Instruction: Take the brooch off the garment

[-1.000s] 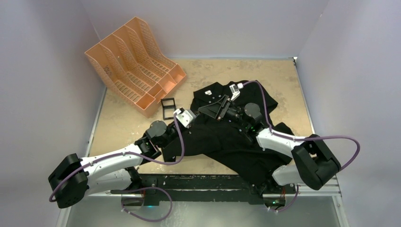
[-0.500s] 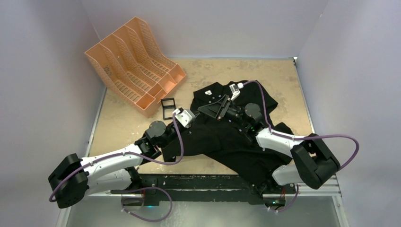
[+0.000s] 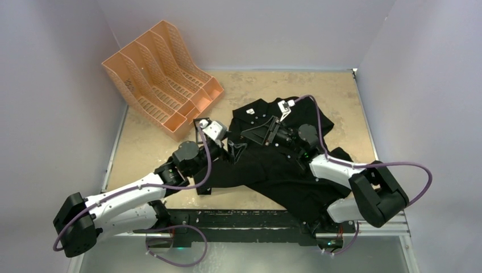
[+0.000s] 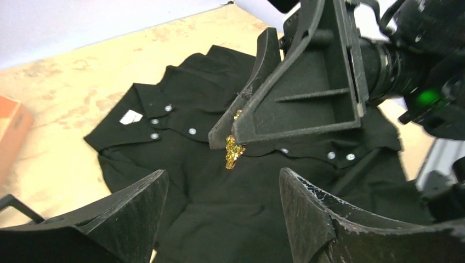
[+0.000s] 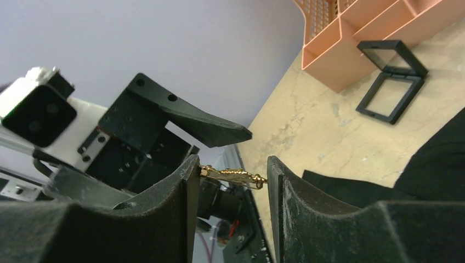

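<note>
Left hand (image 4: 220, 181) newly open; brooch (image 4: 234, 150) in right hand (image 5: 231, 164)

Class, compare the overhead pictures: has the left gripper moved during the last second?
Yes. The left gripper has turned, its wrist swinging back and left, toward the orange file rack. Its wrist now covers part of the small black case.

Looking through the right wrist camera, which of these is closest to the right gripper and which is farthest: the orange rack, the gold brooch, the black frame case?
1. brooch: held in the right gripper itself.
2. black frame case: lying open on the table, ahead and to the right.
3. orange rack: just beyond the case, at the top right.
</note>
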`<state>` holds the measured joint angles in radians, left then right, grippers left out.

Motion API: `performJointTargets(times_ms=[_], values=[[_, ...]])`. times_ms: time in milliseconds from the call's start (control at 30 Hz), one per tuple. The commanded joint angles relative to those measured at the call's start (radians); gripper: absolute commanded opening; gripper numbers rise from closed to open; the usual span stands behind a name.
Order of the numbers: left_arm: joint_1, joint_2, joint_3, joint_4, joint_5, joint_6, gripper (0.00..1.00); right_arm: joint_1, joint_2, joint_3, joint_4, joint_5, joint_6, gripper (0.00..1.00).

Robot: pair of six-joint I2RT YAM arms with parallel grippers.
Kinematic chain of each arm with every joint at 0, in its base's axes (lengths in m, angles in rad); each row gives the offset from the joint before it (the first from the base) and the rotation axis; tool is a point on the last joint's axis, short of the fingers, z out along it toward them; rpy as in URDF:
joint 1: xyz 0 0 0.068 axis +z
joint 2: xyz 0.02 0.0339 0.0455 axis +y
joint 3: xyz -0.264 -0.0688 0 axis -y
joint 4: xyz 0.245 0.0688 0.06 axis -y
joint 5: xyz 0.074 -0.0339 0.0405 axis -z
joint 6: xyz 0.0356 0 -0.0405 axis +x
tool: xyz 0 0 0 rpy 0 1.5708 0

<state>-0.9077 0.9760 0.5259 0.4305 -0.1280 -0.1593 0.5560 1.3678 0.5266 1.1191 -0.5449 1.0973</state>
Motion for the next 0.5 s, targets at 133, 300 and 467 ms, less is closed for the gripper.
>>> performJointTargets(times_ms=[133, 300, 467], values=[[0.235, -0.044, 0.052, -0.113, 0.352, -0.448, 0.73, -0.061, 0.028, -0.013, 0.198, -0.142, -0.163, 0.17], [0.287, -0.021, 0.034, -0.028, 0.482, -0.552, 0.73, -0.087, 0.092, -0.019, 0.381, -0.24, -0.116, 0.17], [0.288, -0.004, 0.021, 0.026, 0.516, -0.61, 0.68, -0.088, 0.125, -0.011, 0.451, -0.278, -0.094, 0.16]])
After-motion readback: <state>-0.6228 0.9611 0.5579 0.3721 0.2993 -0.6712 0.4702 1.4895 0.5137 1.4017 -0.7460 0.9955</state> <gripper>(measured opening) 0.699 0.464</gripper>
